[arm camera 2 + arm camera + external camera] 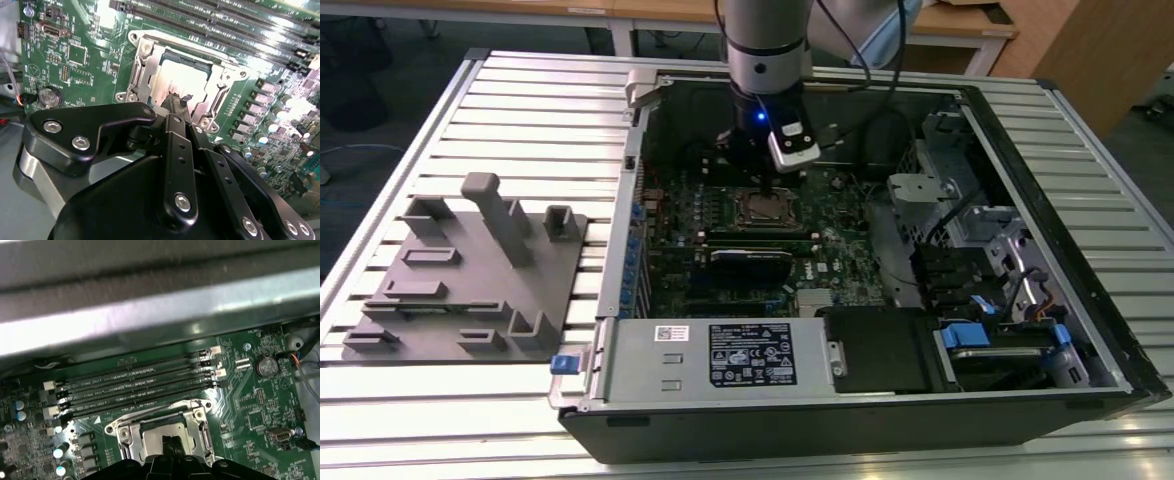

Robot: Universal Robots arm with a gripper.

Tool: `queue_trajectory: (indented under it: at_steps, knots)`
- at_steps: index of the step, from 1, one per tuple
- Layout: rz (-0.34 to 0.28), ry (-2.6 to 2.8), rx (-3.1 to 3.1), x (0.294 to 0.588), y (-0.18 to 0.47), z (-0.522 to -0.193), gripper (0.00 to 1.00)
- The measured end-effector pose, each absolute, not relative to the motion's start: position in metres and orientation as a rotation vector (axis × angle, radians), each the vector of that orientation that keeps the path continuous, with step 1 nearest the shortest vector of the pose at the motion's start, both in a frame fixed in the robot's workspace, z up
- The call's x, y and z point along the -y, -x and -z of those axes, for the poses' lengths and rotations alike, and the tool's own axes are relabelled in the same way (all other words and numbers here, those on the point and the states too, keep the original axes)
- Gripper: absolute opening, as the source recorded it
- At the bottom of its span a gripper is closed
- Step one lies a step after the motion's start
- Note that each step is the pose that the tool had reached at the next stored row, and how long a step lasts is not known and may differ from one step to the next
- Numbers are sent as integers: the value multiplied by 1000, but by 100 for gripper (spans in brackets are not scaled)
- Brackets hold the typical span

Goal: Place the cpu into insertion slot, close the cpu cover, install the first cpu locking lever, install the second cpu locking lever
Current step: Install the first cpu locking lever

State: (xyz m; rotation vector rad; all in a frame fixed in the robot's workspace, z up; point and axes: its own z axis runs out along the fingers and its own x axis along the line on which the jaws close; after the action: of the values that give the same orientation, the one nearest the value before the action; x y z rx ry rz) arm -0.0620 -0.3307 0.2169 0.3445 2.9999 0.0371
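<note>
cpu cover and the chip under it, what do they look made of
The cpu cover looks like thin stamped metal, silvery with bright glints on its edges. The cpu top looks like duller brushed grey metal, though glare leaves that less sure.

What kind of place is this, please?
Probably a robotics lab or test bench for computer assembly. An open computer case lies on a slatted metal table, a grey fixture block beside it, and the robot arm reaches into the case over the motherboard.

the gripper [176, 100] stands over the cpu cover [145, 75], memory slots [135, 385] just beside it. the case wall [150, 315] looms near. room is open above the motherboard [680, 270]; drive cages [974, 240] crowd the exterior view's right.
</note>
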Motion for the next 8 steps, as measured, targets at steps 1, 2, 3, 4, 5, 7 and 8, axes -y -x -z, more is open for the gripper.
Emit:
queue_trajectory:
  at_steps: [1,2,3,4,5,7,8]
  knots:
    - [-37,-345,-3000,332,62,-217,10]
    - [-38,-345,-3000,332,62,-217,10]
    - [-38,-345,-3000,332,62,-217,10]
    - [-38,-345,-3000,332,62,-217,10]
    - [-38,-345,-3000,333,62,-217,10]
    - [-37,-345,-3000,333,62,-217,10]
    - [-37,-345,-3002,333,62,-217,10]
